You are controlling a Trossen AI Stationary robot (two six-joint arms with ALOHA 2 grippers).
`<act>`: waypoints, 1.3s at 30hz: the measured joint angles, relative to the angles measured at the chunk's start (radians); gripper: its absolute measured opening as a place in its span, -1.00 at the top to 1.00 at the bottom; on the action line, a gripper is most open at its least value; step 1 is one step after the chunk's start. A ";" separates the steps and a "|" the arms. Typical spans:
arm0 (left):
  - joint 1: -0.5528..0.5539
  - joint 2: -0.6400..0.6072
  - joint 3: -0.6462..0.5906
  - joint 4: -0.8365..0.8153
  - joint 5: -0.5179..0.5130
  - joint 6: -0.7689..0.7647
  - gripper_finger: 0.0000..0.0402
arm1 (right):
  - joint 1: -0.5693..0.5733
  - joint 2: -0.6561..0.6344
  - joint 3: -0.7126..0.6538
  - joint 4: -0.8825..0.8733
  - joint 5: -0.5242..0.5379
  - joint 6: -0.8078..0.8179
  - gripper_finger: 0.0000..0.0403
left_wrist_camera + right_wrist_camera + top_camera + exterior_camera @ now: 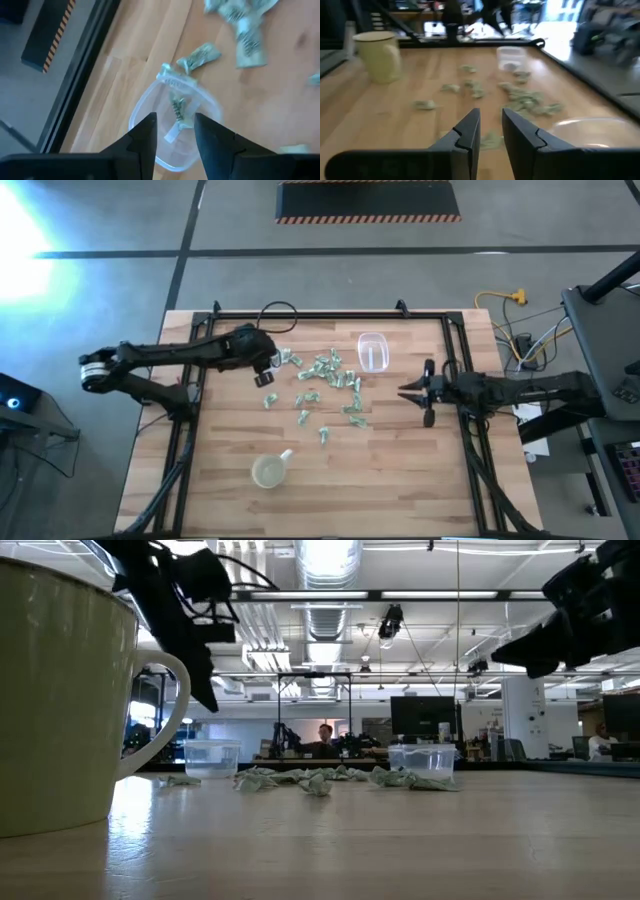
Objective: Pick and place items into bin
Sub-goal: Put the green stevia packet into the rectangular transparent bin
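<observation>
High view, left gripper (268,370) spread above a clear container (172,125) holding one piece, pale green items (325,385) scattered mid-table, second clear container (373,351) beyond them, yellowish cup (268,471) near the front edge, right gripper (415,392) slightly parted, empty, beside the scatter.

Left hand (174,132) hangs above the table with fingers parted; right hand (491,127) moves, fingers slightly apart.
</observation>
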 joint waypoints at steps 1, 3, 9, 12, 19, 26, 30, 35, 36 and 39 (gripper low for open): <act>-0.013 -0.024 -0.007 -0.001 0.000 -0.009 0.43 | 0.000 0.044 -0.001 0.031 -0.024 0.015 0.64; -0.040 -0.078 -0.022 0.007 0.000 -0.028 0.43 | 0.000 0.138 0.001 0.090 -0.050 0.040 0.64; -0.125 -0.229 -0.088 0.046 0.000 -0.061 0.43 | 0.026 0.425 0.083 0.120 -0.060 0.094 0.64; -0.157 -0.291 -0.144 0.103 0.000 -0.061 0.43 | 0.054 0.571 0.143 0.119 -0.056 0.105 0.64; -0.178 -0.408 -0.230 0.170 -0.001 -0.024 0.43 | 0.119 0.912 0.303 0.116 -0.049 0.162 0.64; -0.178 -0.463 -0.247 0.196 -0.001 -0.021 0.43 | 0.135 1.158 0.463 0.116 -0.048 0.165 0.52; -0.178 -0.457 -0.249 0.193 -0.001 -0.022 0.43 | 0.135 1.248 0.525 0.056 -0.037 0.169 0.39; -0.178 -0.424 -0.250 0.196 0.000 -0.023 0.43 | 0.135 1.327 0.575 0.011 -0.002 0.173 0.26; -0.178 -0.417 -0.250 0.198 0.000 -0.023 0.43 | 0.135 1.336 0.582 0.011 0.004 0.173 0.25; -0.178 -0.398 -0.250 0.209 0.000 -0.023 0.43 | 0.135 1.358 0.602 0.012 0.008 0.176 0.21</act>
